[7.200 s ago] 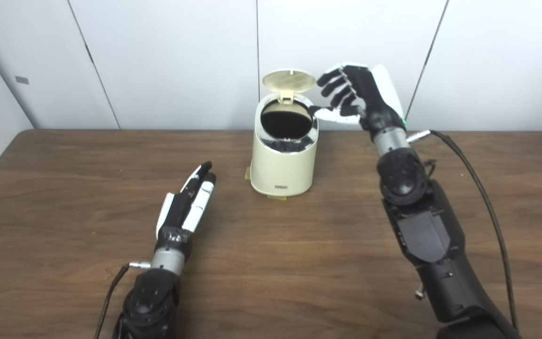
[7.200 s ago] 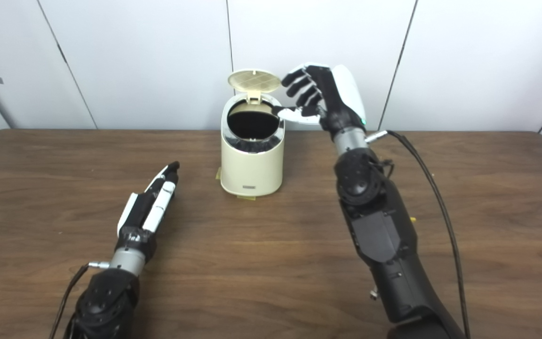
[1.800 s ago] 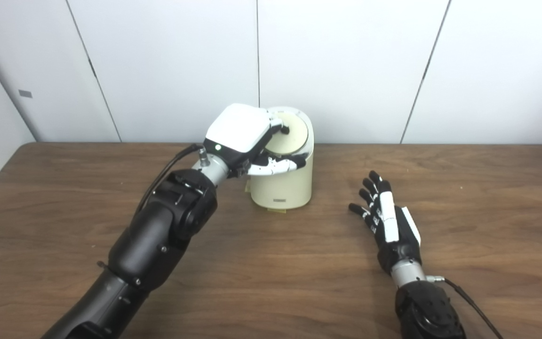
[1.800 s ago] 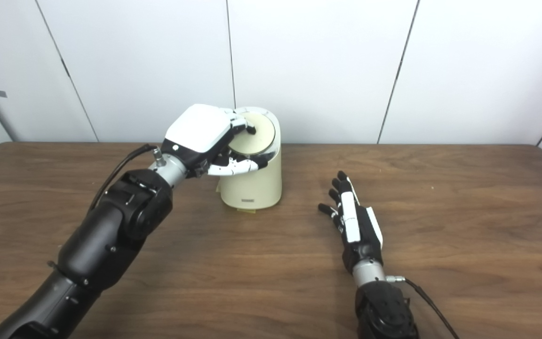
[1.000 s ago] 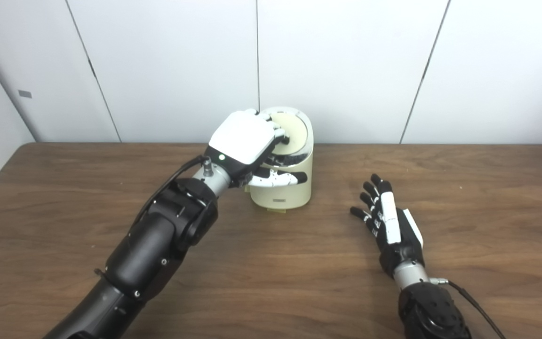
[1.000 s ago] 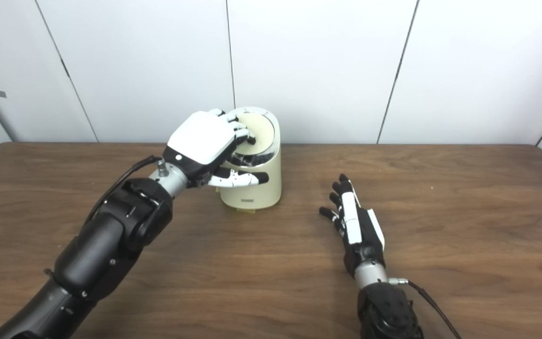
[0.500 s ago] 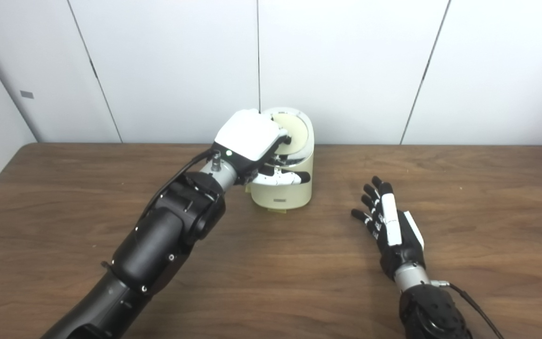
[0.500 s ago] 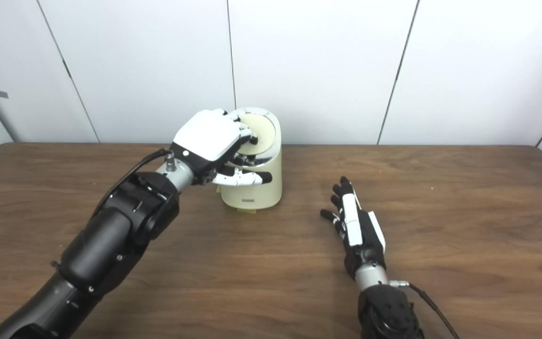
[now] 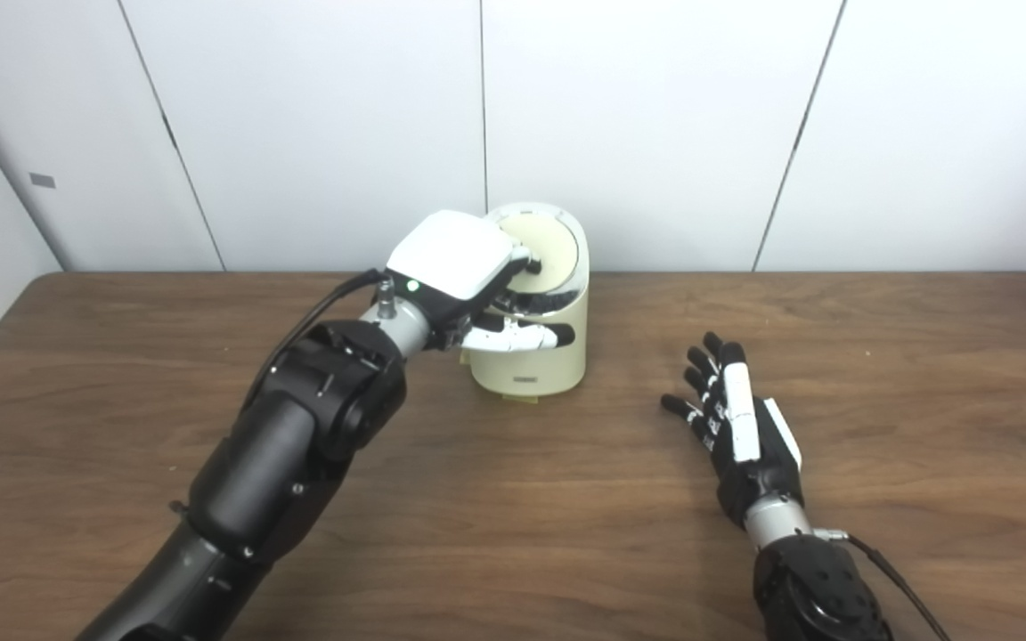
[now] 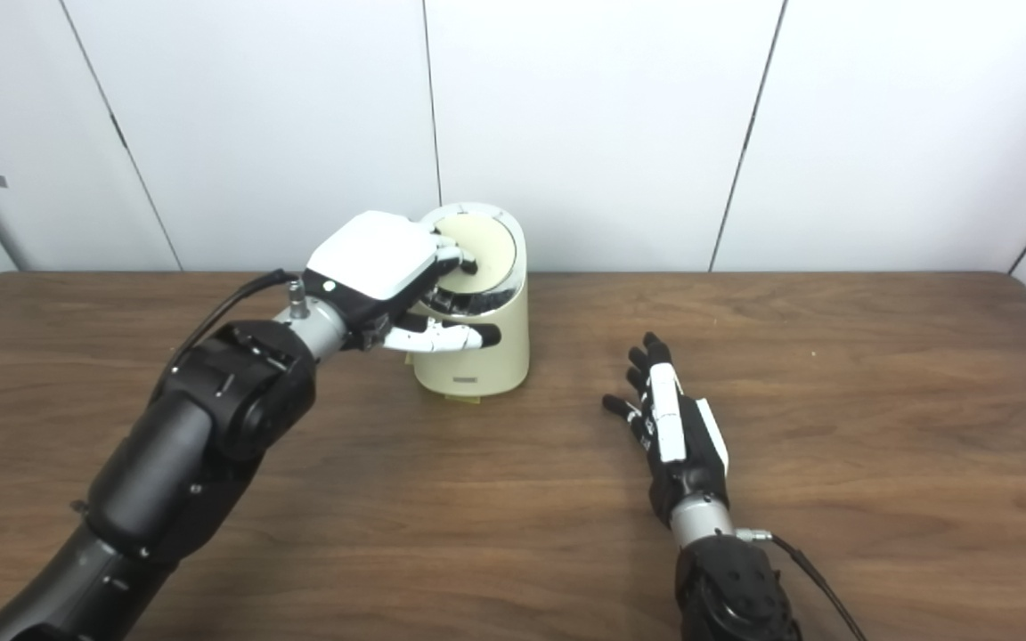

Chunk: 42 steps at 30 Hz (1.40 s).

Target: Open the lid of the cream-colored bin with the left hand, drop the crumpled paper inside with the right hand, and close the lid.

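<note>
One cream-colored bin, standing upright toward the back of the brown wooden bench, close to the white panelled wall. One round lid on top of it, lying down flat inside a shiny rim, closed or nearly so. Inside of the bin hidden under the lid; contents impossible to tell. No crumpled paper visible anywhere in either view. A scrap of yellowish tape showing at the foot of the bin.

Two robot hands. Left robot hand up at the bin's top, white back facing the cameras, fingers curled over with fingertips resting on the left part of the lid, thumb stretched across the front of the bin just below the rim. Pressing rather than gripping; nothing clasped in it.

Right robot hand well apart from the bin, to its right and nearer the cameras, hovering above the bench with fingers spread and pointing away, open and holding nothing. One cable trailing from its wrist.
</note>
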Tool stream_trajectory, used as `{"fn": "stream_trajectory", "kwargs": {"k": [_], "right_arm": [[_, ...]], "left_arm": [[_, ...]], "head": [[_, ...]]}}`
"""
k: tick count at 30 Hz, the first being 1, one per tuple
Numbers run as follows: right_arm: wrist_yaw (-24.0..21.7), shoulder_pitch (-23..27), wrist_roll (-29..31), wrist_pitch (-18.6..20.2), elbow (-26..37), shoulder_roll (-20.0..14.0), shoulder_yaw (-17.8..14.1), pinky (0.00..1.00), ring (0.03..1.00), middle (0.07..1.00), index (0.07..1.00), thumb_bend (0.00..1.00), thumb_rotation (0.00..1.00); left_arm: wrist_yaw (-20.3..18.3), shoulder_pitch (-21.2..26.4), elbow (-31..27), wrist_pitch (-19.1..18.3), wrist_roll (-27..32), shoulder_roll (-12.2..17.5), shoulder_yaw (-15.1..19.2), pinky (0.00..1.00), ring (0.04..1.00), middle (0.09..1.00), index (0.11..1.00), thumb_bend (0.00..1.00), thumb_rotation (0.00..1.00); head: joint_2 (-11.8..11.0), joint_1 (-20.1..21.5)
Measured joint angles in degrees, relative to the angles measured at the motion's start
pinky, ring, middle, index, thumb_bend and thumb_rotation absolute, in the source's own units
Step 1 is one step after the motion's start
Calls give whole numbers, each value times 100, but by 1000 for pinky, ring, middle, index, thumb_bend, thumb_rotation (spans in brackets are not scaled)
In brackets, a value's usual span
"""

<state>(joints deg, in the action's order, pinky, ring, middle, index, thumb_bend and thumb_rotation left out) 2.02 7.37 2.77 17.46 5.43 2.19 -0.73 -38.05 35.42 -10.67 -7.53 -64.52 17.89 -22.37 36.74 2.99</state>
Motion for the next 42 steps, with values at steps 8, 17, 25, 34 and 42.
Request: {"fn": "stream_trajectory", "kwargs": {"k": [8, 17, 25, 34, 42], "right_arm": [[22, 19, -106, 2, -1, -49, 8, 807, 938, 949, 989, 634, 1000], [-10, 42, 45, 27, -14, -43, -102, 856, 947, 952, 974, 634, 1000], [-138, 39, 457, 13, -13, -57, -324, 913, 946, 951, 940, 647, 1000], [-168, -17, 1184, 16, 466, -47, -754, 904, 942, 941, 934, 653, 1000], [-189, -56, 1734, 136, 664, -111, -972, 914, 947, 952, 936, 677, 1000]], "left_arm": [[877, -287, -22, -93, 1100, -292, 1049, 826, 967, 988, 968, 519, 874], [1338, -853, -220, -569, 3466, -944, 2158, 997, 1000, 1000, 1000, 469, 933], [1877, -1616, -777, -1158, 5152, -1157, 3111, 1000, 1000, 1000, 1000, 521, 893], [2489, -2758, -776, -1165, 6377, -1446, 3525, 1000, 1000, 990, 992, 494, 919], [2780, -3330, -538, -1049, 7159, -1545, 3617, 1000, 992, 1000, 995, 367, 998]], "head": [[-62, -26], [-62, -79], [-44, -88], [-26, -70], [-17, 26]]}}
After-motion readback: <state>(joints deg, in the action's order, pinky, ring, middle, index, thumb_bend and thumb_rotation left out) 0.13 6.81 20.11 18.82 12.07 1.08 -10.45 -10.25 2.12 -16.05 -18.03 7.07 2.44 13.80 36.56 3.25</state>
